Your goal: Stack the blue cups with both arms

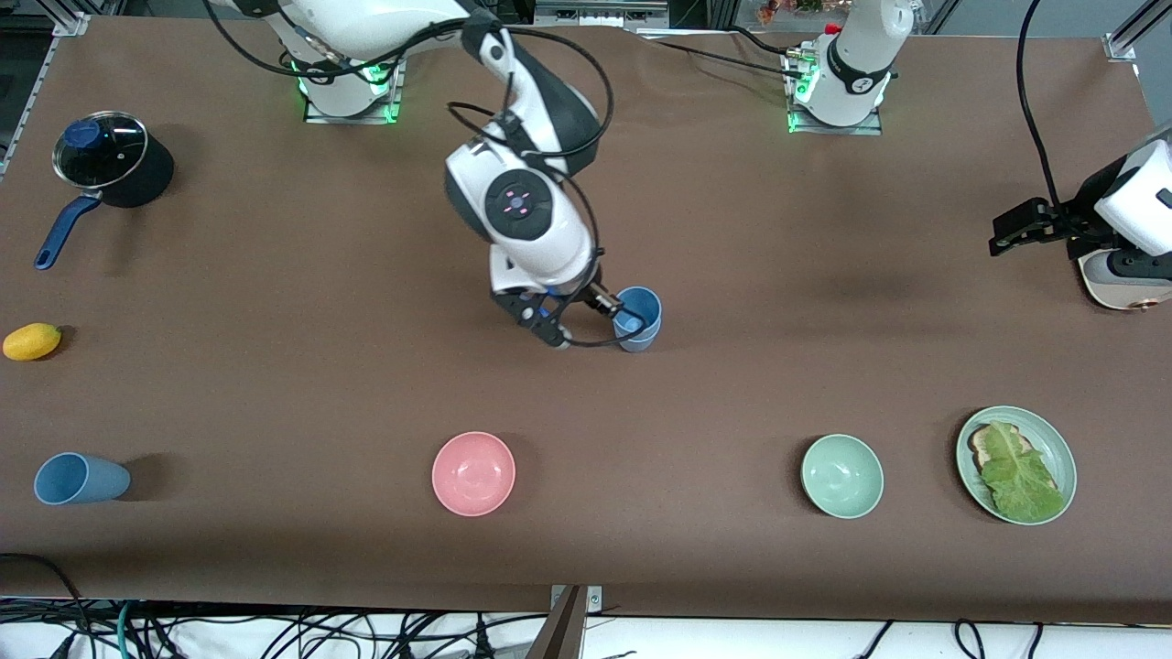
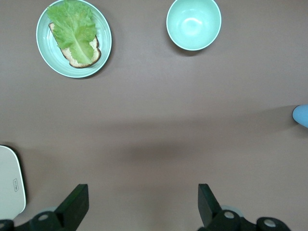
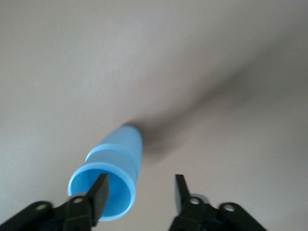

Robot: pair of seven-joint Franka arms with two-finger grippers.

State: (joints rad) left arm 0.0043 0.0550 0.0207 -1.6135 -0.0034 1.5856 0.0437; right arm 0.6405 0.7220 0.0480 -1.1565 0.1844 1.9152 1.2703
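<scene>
One cup lies alone near the front edge, not stacked yet. Mid-desk, two cups sit nested; right gripper is spread above their rim. Left gripper waits, spread wide.

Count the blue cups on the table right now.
3. Two are nested as a stack mid-table, at the right gripper, whose fingers are open above the rim. One cup lies on its side at the right arm's end, near the front camera. None appear hidden.

Bright even overhead light; soft shadows; right wrist view blurred.
</scene>
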